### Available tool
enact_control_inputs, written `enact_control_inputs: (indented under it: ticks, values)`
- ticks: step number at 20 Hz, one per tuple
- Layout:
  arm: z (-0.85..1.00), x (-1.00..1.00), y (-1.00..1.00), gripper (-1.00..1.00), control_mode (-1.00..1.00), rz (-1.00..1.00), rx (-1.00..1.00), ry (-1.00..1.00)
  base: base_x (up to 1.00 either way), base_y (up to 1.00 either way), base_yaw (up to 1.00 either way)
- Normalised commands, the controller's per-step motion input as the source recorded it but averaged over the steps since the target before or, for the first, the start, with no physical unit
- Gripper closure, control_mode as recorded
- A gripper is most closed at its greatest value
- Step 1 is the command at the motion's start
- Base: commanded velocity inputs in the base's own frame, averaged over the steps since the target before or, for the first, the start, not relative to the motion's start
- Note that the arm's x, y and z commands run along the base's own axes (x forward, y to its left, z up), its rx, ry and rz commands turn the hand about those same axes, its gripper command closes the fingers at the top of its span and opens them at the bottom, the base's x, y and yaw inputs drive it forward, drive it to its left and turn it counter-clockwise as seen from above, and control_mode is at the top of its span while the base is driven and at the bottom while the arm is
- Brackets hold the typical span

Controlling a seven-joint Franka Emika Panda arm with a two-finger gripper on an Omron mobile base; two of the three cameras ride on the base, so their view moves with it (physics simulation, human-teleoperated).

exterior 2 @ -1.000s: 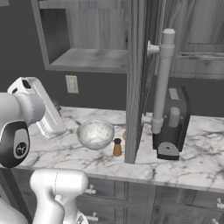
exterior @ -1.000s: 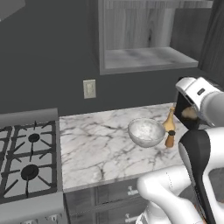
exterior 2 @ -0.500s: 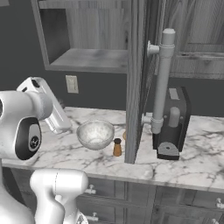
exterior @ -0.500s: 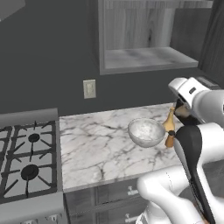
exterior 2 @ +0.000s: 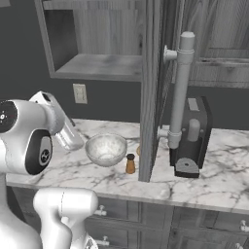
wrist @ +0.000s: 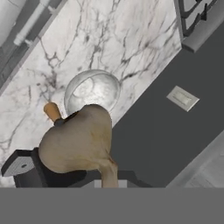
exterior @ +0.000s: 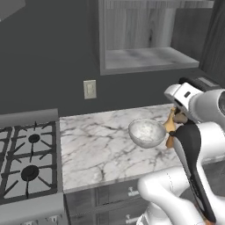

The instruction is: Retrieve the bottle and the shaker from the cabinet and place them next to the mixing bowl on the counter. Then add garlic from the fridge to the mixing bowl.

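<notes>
1. One white robot arm stands nearest, its single gripper (wrist: 107,177) shut round the narrow stem of the one golden-tan garlic (wrist: 78,140), which hangs bulb-first above the counter (exterior: 96,149). In the left base view the garlic's tan bulb (exterior: 170,124) peeks out just under the white hand.

2. One small orange-brown shaker (exterior 2: 130,164) with a dark cap stands upright on the white marble, just beside the bowl and near the counter's front edge. From the hand it shows as an orange stub (wrist: 52,111) poking out past the garlic bulb.

3. One glassy whitish mixing bowl (exterior 2: 106,149) sits on the counter, between the arm's white shoulder and the open cabinet door (exterior 2: 154,87). Whether the shaker touches it cannot be told.

4. One black coffee machine (exterior 2: 190,138) stands on the marble beyond the door, well apart from the bowl.

5. To the left, one gas stove (exterior: 26,158) shows two burners, its edge against the marble slab.

6. Grey drawers (exterior 2: 194,223) run under the counter.

7. On the dark wall behind the counter is one pale wall outlet (exterior: 89,89).

8. Farthest and highest, one grey wood-grain cabinet (exterior: 145,39) hangs with its single shelf niche bare, its door swung outward with a long pale handle (exterior 2: 180,92).
</notes>
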Motion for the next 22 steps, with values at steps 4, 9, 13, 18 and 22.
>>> enact_control_inputs:
  ticks: [4, 9, 13, 18, 22]
  values:
    - [-0.57, 0.31, 0.00, 1.00, -1.00, 0.01, -0.04, 0.00, 0.00, 0.00, 0.00]
    - [-0.56, 0.60, 0.00, 1.00, -1.00, 0.01, -0.02, 0.00, 0.00, 0.00, 0.00]
    - [-0.56, 0.56, 0.00, 1.00, -1.00, 0.02, 0.00, 0.00, 0.00, 0.00, 0.00]
    - [-0.57, 0.50, 0.00, 1.00, -1.00, 0.02, 0.00, 0.00, 0.00, 0.00, 0.00]
    - [-0.49, 0.39, 0.00, 1.00, -1.00, 0.03, 0.00, 0.00, 0.00, 0.00, 0.00]
